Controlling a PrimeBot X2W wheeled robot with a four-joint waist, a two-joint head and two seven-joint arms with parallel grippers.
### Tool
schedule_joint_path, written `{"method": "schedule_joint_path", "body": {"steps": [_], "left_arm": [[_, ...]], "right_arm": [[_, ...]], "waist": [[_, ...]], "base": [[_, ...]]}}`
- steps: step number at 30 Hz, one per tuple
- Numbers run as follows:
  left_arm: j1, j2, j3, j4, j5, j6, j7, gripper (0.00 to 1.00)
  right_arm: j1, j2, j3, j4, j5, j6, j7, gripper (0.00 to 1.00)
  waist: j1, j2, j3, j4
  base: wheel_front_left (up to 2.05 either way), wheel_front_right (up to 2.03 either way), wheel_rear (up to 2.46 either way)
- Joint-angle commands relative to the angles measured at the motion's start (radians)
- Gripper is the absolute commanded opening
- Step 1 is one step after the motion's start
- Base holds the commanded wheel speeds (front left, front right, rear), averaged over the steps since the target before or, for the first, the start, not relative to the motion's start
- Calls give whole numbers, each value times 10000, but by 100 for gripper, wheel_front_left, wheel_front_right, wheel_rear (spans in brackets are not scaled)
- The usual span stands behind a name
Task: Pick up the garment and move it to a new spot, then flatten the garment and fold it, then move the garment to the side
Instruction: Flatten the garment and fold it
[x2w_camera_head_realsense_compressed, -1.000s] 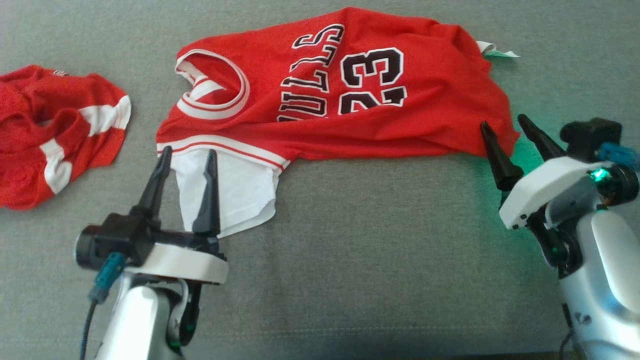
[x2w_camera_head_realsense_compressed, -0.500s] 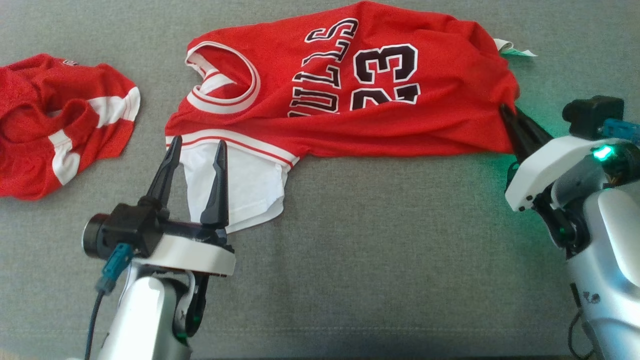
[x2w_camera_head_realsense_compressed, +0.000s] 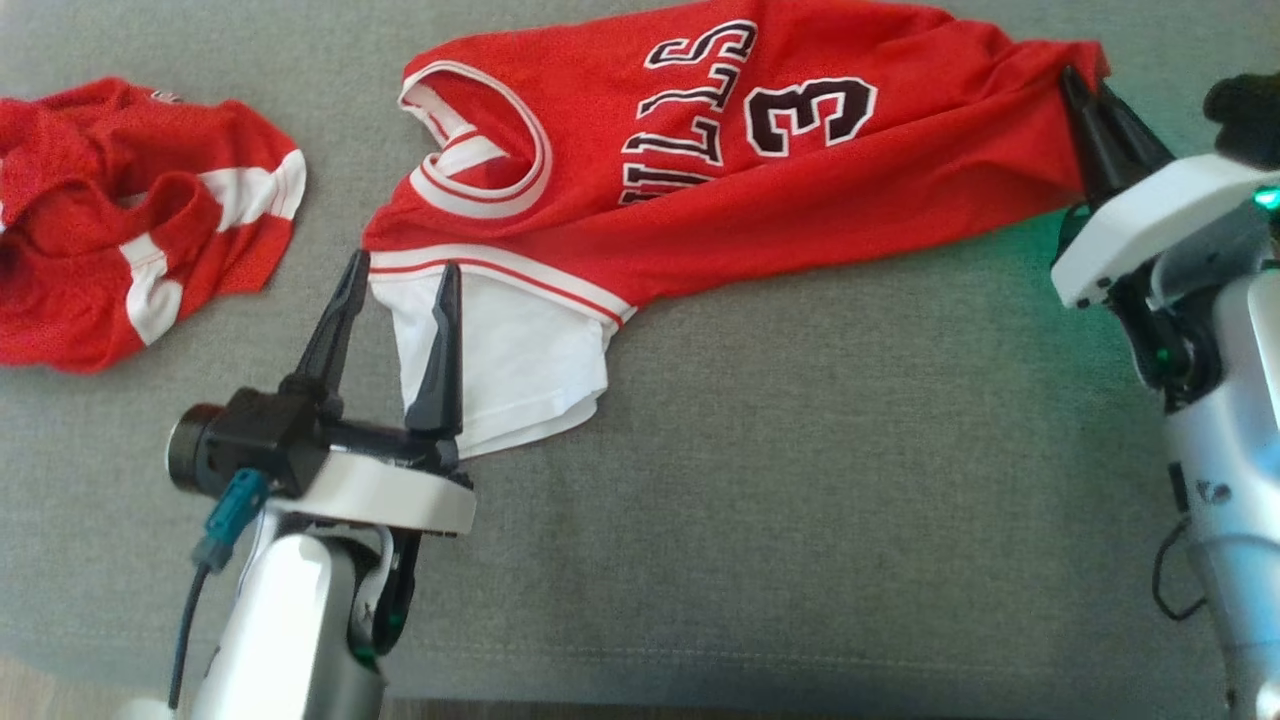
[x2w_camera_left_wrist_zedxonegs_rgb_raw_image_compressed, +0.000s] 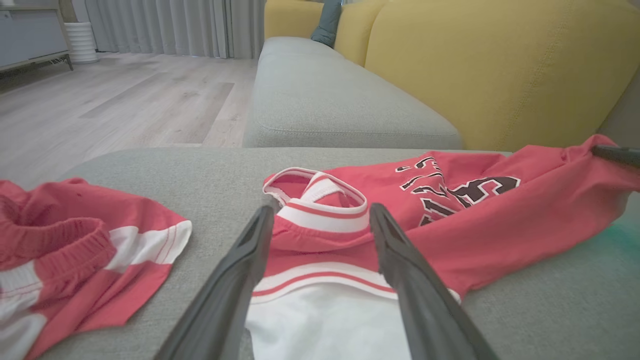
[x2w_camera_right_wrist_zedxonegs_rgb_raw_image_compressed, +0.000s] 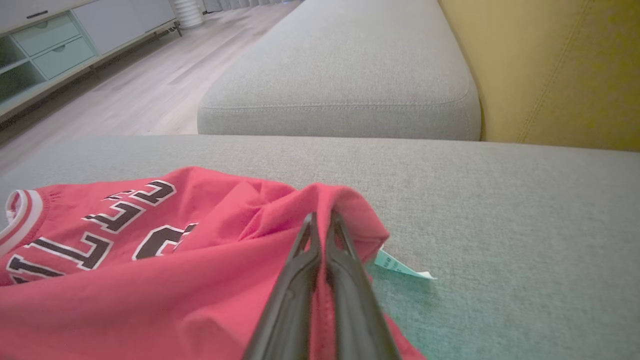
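The garment is a red jersey (x2w_camera_head_realsense_compressed: 700, 150) with black lettering and white trim, lying crumpled on the grey cushion (x2w_camera_head_realsense_compressed: 800, 500). My right gripper (x2w_camera_head_realsense_compressed: 1085, 85) is shut on its right-hand hem corner, which is raised and pulled taut. In the right wrist view the fingers (x2w_camera_right_wrist_zedxonegs_rgb_raw_image_compressed: 323, 216) pinch a red fold of the jersey (x2w_camera_right_wrist_zedxonegs_rgb_raw_image_compressed: 150, 280), with a pale tag (x2w_camera_right_wrist_zedxonegs_rgb_raw_image_compressed: 400, 265) just beside them. My left gripper (x2w_camera_head_realsense_compressed: 403, 262) stands open over the jersey's white-and-red armhole band. The left wrist view shows that gripper (x2w_camera_left_wrist_zedxonegs_rgb_raw_image_compressed: 321, 209) straddling the band of the jersey (x2w_camera_left_wrist_zedxonegs_rgb_raw_image_compressed: 500, 215), holding nothing.
Red-and-white shorts (x2w_camera_head_realsense_compressed: 130, 250) lie bunched at the left of the cushion, also in the left wrist view (x2w_camera_left_wrist_zedxonegs_rgb_raw_image_compressed: 75, 250). A yellow backrest (x2w_camera_left_wrist_zedxonegs_rgb_raw_image_compressed: 500, 65) rises behind. Wooden floor (x2w_camera_left_wrist_zedxonegs_rgb_raw_image_compressed: 125, 100) and a cabinet (x2w_camera_right_wrist_zedxonegs_rgb_raw_image_compressed: 50, 40) lie beyond the cushion's edge.
My right gripper closed on the jersey's right hem corner and carried it up the view, stretching the fabric and folding away part of the number. The camera shifted. The left gripper stayed open.
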Motion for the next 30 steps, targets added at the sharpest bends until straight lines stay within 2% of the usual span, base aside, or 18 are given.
{"method": "schedule_joint_path", "body": {"steps": [1, 2, 3, 4, 10, 16, 24, 30], "left_arm": [[-307, 22, 328, -292, 136, -40, -122, 100], [-325, 18, 322, -279, 148, -42, -122, 100], [-336, 13, 317, -266, 157, -43, -122, 100], [-340, 9, 316, -256, 162, -42, -122, 100], [-218, -11, 373, -221, 163, -5, -122, 100], [97, -15, 610, -257, 183, 87, -122, 100], [443, 28, 944, -299, 256, 158, -122, 100], [580, 29, 1033, -305, 333, 161, -122, 100]], "right_arm": [[-219, -15, 83, -115, 99, -7, -147, 0], [-327, 11, 101, 138, 112, -7, -244, 32], [-427, 53, 76, 368, 133, -7, -432, 70], [-499, 76, 48, 603, 100, -7, -643, 100], [-216, 154, -73, 1232, -375, -7, -2394, 100], [1343, 303, -374, 253, -1168, -7, -3616, 100], [3816, 987, -859, -2116, -1646, -7, -3254, 100], [4674, 1435, -1176, -3182, -1786, -7, -2749, 100]], "waist": [[0, 0, 76, 74], [0, 0, 101, 99], [0, 0, 116, 118], [0, 0, 126, 127], [0, 0, 14, 60], [0, 0, -253, -201], [0, 0, -555, -540], [0, 0, -689, -665]], "base": [[0, 0, 0], [0, 0, 0], [0, 0, 0], [0, 0, 0], [0, 0, 0], [0, 0, 0], [0, 0, 0], [0, 0, 0]]}}
